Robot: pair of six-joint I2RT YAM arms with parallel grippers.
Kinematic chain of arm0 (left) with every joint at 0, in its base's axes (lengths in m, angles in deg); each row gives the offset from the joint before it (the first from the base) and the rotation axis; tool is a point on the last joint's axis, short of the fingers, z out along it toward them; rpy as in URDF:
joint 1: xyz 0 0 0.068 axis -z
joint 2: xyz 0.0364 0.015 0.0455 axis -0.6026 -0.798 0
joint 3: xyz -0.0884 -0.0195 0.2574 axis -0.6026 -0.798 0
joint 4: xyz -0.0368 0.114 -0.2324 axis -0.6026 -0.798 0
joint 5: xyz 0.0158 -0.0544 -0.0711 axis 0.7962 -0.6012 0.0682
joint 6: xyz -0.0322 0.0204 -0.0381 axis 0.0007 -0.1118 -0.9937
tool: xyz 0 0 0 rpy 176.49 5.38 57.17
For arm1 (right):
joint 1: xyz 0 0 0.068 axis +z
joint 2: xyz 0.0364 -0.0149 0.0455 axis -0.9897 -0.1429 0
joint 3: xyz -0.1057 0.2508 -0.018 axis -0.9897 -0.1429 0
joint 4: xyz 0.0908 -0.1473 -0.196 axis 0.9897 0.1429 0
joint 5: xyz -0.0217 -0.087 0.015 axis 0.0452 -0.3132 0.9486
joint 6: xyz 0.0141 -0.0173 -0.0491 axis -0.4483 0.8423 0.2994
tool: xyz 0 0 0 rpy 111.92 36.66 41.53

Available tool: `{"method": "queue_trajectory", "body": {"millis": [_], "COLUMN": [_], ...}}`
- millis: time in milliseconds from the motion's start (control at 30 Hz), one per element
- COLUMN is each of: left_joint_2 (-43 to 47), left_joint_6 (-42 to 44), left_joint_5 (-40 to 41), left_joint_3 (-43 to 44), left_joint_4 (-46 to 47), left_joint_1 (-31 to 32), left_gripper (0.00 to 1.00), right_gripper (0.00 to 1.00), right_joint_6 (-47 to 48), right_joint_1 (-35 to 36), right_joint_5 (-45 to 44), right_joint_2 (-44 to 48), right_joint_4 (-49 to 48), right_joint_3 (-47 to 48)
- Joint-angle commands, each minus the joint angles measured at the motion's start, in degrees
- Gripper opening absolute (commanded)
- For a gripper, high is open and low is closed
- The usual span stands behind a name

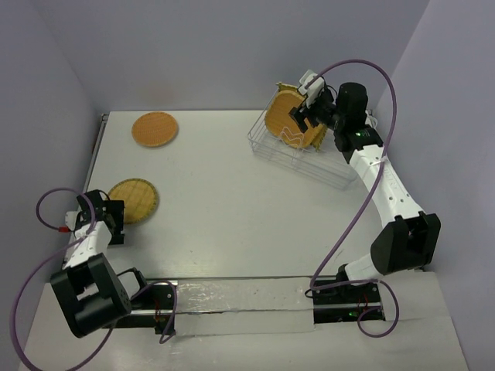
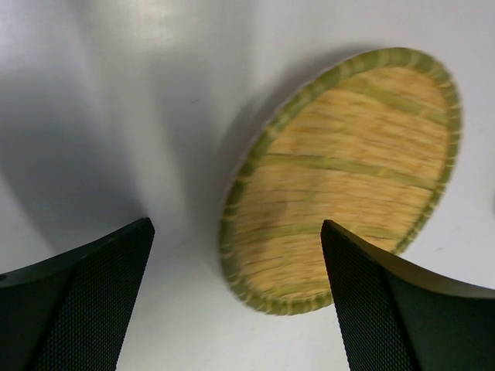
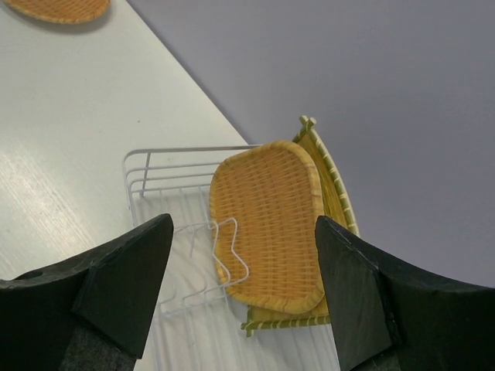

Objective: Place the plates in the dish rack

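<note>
The yellow round plate [image 1: 133,199] lies flat at the table's left. My left gripper [image 1: 116,219] hovers open at its near-left rim. In the left wrist view the plate [image 2: 348,170] sits partly between and beyond the wide-apart left gripper [image 2: 236,228], untouched. The dish rack [image 1: 332,171] stands at the back right. An orange rounded square plate [image 3: 267,220] leans upright in the rack [image 3: 147,158], with the yellow woven square plate [image 3: 334,182] right behind it. My right gripper [image 1: 305,116] hangs open just above those plates, holding nothing. The orange round plate [image 1: 155,129] lies flat at the back left.
The table's left edge [image 1: 94,154] runs close to both round plates. Purple walls close in behind and to the right of the rack. The orange round plate [image 3: 58,8] shows at the top left of the right wrist view.
</note>
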Motion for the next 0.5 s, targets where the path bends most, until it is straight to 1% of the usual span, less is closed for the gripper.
{"method": "queue_trajectory", "body": {"millis": [0,33,100,167,300,333,400,467], "left_joint_2": [-7.03,-8.85,-11.89,-13.29,-16.31,-17.13,-18.17,-18.51], "left_joint_6": [2.36,2.44,2.65,2.86,4.78,5.09,6.02,6.52], "left_joint_5": [-4.20,-4.85,-5.73,-6.29,-6.32,-6.50,-6.90,-8.07], "left_joint_3": [-1.29,-1.17,-0.98,-0.92,-0.25,0.13,0.92,1.01], "left_joint_4": [8.96,9.67,10.57,11.10,11.48,11.15,11.10,11.93], "left_joint_1": [-0.47,-0.47,-0.47,-0.43,-0.44,-0.47,-0.47,-0.47], "left_gripper": [0.96,0.94,0.84,0.77,0.55,0.48,0.31,0.04], "right_gripper": [0.81,0.81,0.81,0.81,0.81,0.81,0.81,0.81], "right_joint_6": [-1.40,-1.57,-1.71,-1.74,-1.82,-1.82,-2.08,-2.09], "right_joint_1": [0.33,0.33,0.33,0.29,0.33,0.33,0.33,0.33], "right_joint_5": [-1.14,-1.31,-1.45,-1.52,-1.65,-1.60,-1.48,-1.56], "right_joint_2": [3.42,3.68,4.40,4.95,7.40,7.80,9.16,10.01], "right_joint_4": [-1.38,-1.38,-1.38,-1.38,-1.44,-1.52,-1.56,-1.56], "right_joint_3": [-1.12,-1.18,-1.44,-1.83,-3.01,-3.26,-4.16,-4.83]}}
